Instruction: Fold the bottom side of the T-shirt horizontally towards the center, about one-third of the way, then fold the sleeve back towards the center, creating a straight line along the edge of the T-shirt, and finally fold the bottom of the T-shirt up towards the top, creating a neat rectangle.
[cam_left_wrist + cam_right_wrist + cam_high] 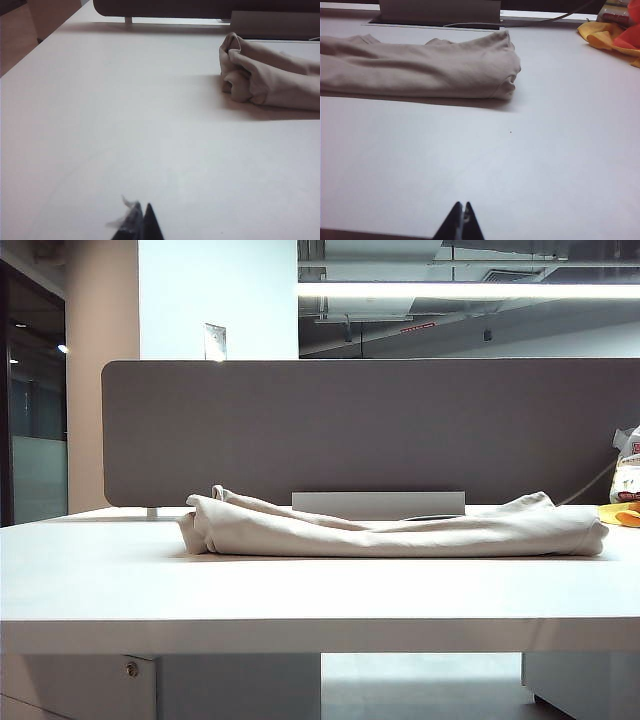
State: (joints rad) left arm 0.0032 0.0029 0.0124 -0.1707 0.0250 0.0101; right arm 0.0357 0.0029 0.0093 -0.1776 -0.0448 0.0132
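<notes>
T-shirt (390, 528): soft, light, floppy, bunched on desk (300, 590) | grasp: pinch an outer fabric edge | left end effector (141, 220) clenched, empty, well away from T-shirt | right end effector (462, 220) likewise

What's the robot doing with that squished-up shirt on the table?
Right now, nothing is touching it. The beige cotton T-shirt lies bunched in a long roll across the white table, in front of the grey divider panel. The left gripper and the right gripper are both shut and empty, raised above table height on the near side, away from the shirt. A yellow and orange cloth sits off to the right. The neat folding does not look done.
</notes>
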